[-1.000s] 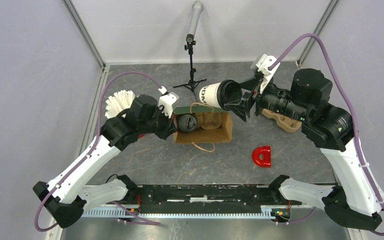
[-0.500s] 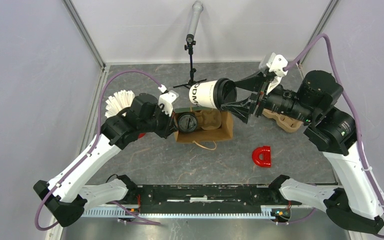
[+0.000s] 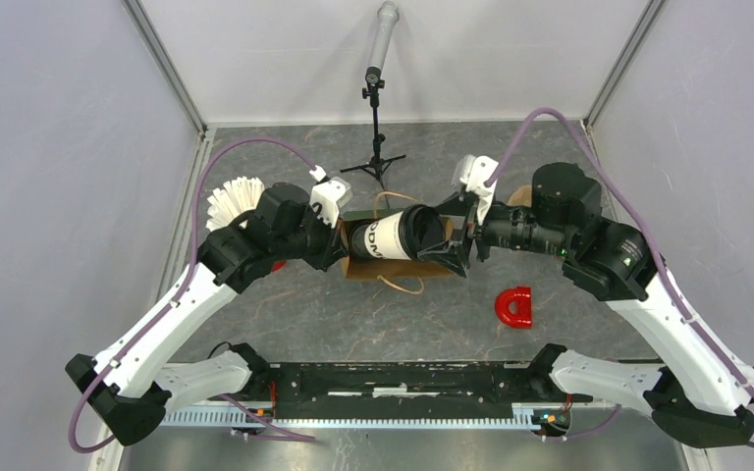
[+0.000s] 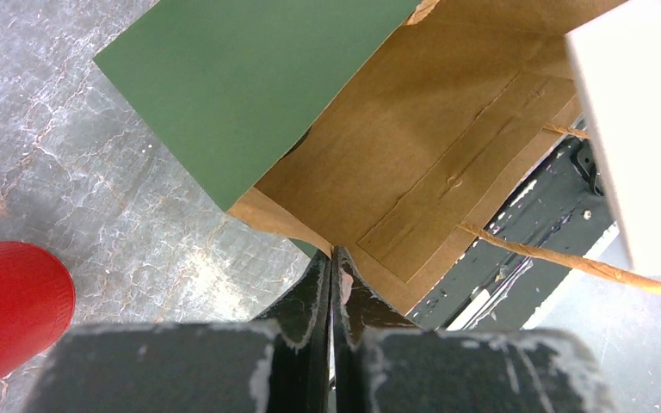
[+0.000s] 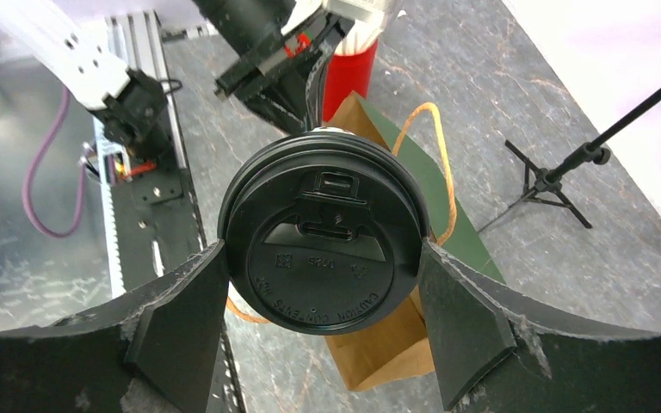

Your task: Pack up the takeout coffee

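At the far left you have the red cup (image 4: 9,301) of white sticks (image 3: 234,201), standing just beside your left arm. Your left gripper (image 4: 331,271) is pinched tight on the left rim of the green paper bag (image 4: 250,86), with the brown paper edge caught between its fingers. The bag's mouth is open, showing the brown inside, and one twine handle (image 3: 401,287) hangs over its near side.

The takeout coffee (image 3: 385,238) hangs over that open mouth, tipped on its side. Its base points left toward your left gripper and its black lid (image 5: 323,249) faces right. You cannot tell from these views whether the base has passed below the bag's rim.

Your right gripper (image 3: 449,238) grips the cup at the lid end, one wide finger (image 5: 181,318) on each side of the lid. Far behind the bag stands a small black tripod stand (image 3: 375,128). To the right, near your right arm, a red U-shaped piece (image 3: 513,307) lies on the grey tabletop (image 3: 353,314), well apart from the bag.
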`<action>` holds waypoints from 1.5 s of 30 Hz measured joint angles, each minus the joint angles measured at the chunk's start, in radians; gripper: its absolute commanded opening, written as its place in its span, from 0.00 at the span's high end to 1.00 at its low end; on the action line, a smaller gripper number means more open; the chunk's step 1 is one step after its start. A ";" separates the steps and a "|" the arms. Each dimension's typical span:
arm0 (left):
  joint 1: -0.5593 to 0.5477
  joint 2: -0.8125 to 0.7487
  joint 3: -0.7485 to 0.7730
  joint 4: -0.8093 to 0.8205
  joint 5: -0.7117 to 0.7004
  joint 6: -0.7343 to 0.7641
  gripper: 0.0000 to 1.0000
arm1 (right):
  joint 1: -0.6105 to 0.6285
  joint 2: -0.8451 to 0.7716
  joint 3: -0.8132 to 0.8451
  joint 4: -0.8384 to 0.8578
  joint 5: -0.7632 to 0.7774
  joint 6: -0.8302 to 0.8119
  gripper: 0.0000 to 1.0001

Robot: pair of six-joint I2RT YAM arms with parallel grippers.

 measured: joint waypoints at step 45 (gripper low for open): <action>0.000 -0.110 -0.122 0.076 0.122 0.000 0.92 | 0.383 0.172 -0.218 -0.034 0.557 -0.603 0.41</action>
